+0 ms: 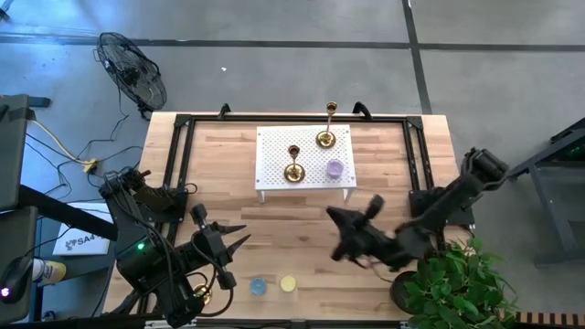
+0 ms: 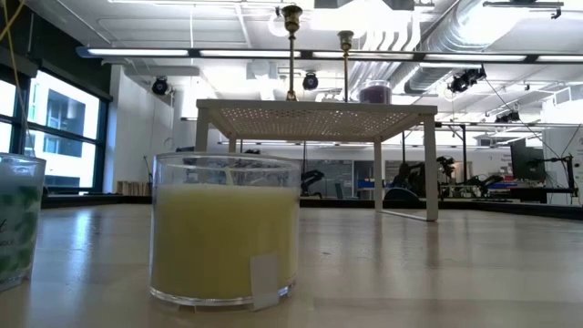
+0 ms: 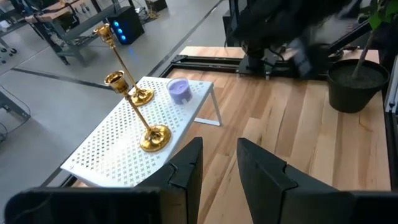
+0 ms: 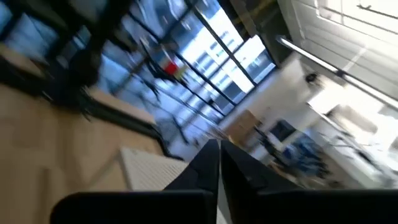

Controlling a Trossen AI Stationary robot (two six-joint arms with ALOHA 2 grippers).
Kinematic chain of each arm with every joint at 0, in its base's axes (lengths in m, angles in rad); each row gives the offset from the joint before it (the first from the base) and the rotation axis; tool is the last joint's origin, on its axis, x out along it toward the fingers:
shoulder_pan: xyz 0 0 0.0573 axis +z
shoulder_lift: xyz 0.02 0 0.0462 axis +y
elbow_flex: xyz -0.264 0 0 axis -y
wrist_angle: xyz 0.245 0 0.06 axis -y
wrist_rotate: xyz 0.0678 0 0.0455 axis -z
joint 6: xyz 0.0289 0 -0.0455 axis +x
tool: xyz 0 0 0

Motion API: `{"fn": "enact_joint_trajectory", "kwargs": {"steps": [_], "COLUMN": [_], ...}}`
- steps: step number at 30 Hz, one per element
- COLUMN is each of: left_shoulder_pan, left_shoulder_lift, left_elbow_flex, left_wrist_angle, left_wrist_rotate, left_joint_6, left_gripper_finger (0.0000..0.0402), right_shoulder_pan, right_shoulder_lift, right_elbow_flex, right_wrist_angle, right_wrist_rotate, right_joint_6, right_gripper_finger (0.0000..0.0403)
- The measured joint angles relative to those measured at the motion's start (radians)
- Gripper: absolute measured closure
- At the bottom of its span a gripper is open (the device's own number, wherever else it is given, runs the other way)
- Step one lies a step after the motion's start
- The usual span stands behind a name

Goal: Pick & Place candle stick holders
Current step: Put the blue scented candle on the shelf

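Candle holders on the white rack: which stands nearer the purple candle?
The rear holder, by the rack's far edge. The front holder stands farther from the purple candle.

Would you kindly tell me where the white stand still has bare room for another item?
The white stand's left end is bare. The rest holds two candle stick holders and the purple candle.

Overhead and table-level cameras both see the white rack (image 1: 304, 160).
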State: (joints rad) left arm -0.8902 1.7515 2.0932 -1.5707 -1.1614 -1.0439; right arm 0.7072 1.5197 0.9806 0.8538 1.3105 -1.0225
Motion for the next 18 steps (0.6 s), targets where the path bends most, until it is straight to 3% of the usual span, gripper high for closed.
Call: {"fn": "enact_joint_trajectory", "kwargs": {"steps": [11,18], "left_shoulder_pan": [0.0,0.004], "left_shoulder_lift": [0.027,0.085], "left_elbow_flex": [0.0,0.0], "left_wrist_angle": [0.001,0.0], "left_wrist_rotate": [0.056,0.025], "left_joint_6": [-0.008,0.002], "left_gripper_finger": [0.0305,0.0305], "right_shoulder_pan": [0.301,0.372], "right_shoulder_lift": [-0.175,-0.207], "right_elbow_flex": [0.0,0.0], "right_wrist_angle": [-0.166,-0.248], "right_wrist_rotate": [0.069,-0.018], "right_joint_6": [0.187,0.303], "right_gripper_finger": [0.0396,0.0401]}}
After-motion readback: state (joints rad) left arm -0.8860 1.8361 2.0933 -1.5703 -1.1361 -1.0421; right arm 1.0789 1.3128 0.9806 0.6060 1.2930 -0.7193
